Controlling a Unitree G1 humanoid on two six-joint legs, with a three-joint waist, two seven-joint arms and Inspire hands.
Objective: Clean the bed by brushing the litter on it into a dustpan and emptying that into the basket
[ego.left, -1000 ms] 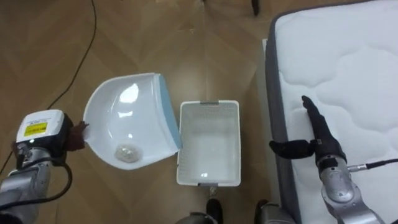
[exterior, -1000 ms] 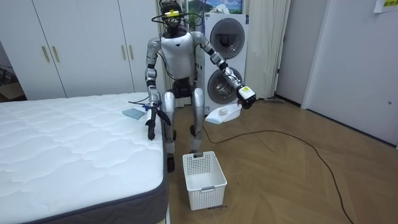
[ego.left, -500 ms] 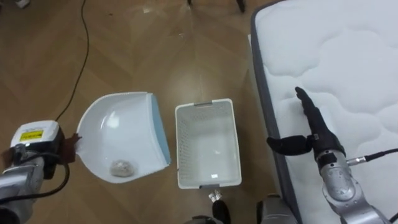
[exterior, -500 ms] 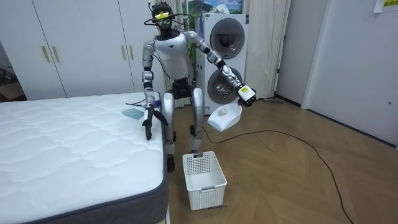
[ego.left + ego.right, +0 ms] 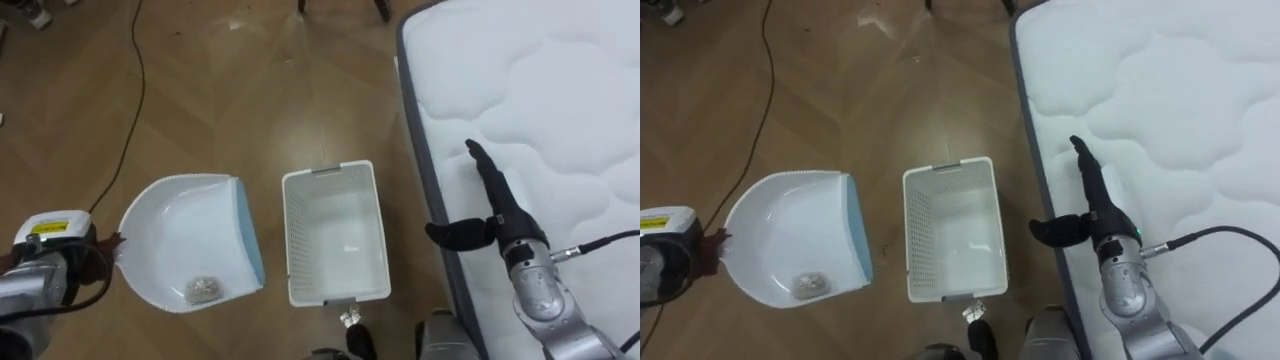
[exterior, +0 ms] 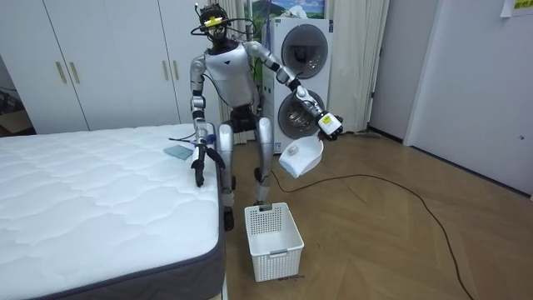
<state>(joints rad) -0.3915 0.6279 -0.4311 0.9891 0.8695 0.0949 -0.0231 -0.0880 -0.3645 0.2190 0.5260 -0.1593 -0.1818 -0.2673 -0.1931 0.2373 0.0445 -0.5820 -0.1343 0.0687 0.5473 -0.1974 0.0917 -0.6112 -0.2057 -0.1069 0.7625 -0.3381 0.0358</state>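
One dustpan (image 5: 185,235) gripped by left robot hand (image 5: 50,265), beside basket (image 5: 297,240); right robot hand (image 5: 500,225) straight-fingered, empty, over mattress (image 5: 560,110).

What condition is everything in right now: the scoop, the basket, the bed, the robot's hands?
Dustpan: held in the air, small crumpled scrap inside.
Basket: upright on the floor, empty.
Mattress: bare, no bedding.
Left hand: closed on the dustpan's handle.
Right hand: open, fingers straight, over the mattress's edge.
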